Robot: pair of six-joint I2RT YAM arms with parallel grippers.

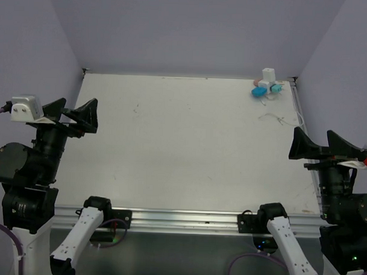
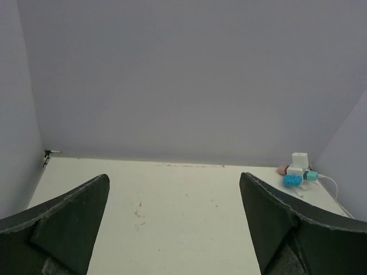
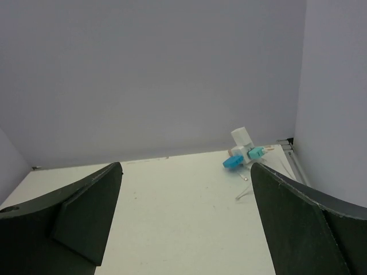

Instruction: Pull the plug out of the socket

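The socket, a small white cube, lies in the table's far right corner. A blue plug sticks out on its near left and a teal plug on its right. A white block sits on its far side and a pinkish piece on its left. The socket also shows in the left wrist view and the right wrist view. My left gripper is open and empty at the left edge. My right gripper is open and empty at the right edge, well short of the socket.
Thin white wires lie on the table just in front of the socket cluster, near the right edge. Lavender walls close in the back and both sides. A metal rail runs along the near edge.
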